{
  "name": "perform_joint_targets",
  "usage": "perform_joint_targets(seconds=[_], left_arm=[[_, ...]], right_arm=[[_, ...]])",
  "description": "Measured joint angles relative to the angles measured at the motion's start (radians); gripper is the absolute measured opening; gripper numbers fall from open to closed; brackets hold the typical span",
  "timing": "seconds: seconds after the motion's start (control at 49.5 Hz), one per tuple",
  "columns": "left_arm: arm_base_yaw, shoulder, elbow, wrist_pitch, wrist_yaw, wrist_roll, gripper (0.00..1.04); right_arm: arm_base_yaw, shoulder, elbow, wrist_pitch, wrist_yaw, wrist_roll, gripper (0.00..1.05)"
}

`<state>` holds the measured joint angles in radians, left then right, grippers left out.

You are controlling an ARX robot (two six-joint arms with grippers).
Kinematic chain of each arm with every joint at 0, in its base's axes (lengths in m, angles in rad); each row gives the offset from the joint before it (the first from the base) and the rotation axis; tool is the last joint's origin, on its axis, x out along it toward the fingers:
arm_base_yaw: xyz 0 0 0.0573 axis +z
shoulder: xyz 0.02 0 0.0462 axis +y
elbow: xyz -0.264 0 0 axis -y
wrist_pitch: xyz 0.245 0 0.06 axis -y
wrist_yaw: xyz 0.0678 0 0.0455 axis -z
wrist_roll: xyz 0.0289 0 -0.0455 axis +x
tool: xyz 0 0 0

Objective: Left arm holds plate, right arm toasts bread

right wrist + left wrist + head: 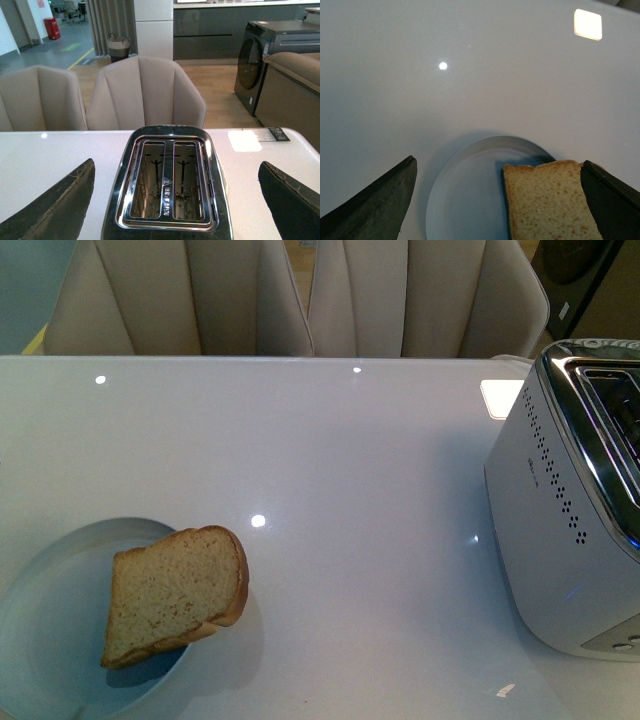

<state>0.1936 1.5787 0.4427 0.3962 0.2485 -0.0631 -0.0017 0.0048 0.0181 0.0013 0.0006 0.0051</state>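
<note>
The left gripper [498, 162] hangs above the plate [48, 620] with its jaws spread wide and nothing between them. The plate sits at the near left of the white table [350, 440]. The bread [175, 590] lies tilted on it, with one end over the rim. The right gripper [177, 164] hangs above the toaster [560, 510], also wide apart and empty, looking down into the two slots.

Round, shallow, pale bluish-white plate [45, 625] sits near-left in front view. Square tan speckled bread slice [175, 592], brown crust, lies tilted across its right rim. Black wedge-tipped left gripper [497, 167]: jaws spread wide, flanking both.
</note>
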Motion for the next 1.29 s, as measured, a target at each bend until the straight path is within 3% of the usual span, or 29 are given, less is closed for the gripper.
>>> perform_joint_targets(seconds=[0.243, 0.526, 1.152, 1.294], left_arm=[[0.052, 0.297, 0.076, 0.084, -0.09, 0.045, 0.98], [0.051, 0.478, 0.123, 0.095, -0.094, 0.079, 0.98], [0.018, 0.579, 0.137, 0.053, -0.115, 0.166, 0.97], [0.013, 0.604, 0.142, 0.018, -0.119, 0.171, 0.71]], right_arm=[[0.0, 0.0, 0.0, 0.0, 0.0, 0.0, 0.96], [0.0, 0.0, 0.0, 0.0, 0.0, 0.0, 0.96], [0.0, 0.0, 0.0, 0.0, 0.0, 0.0, 0.96], [0.0, 0.0, 0.0, 0.0, 0.0, 0.0, 0.96]])
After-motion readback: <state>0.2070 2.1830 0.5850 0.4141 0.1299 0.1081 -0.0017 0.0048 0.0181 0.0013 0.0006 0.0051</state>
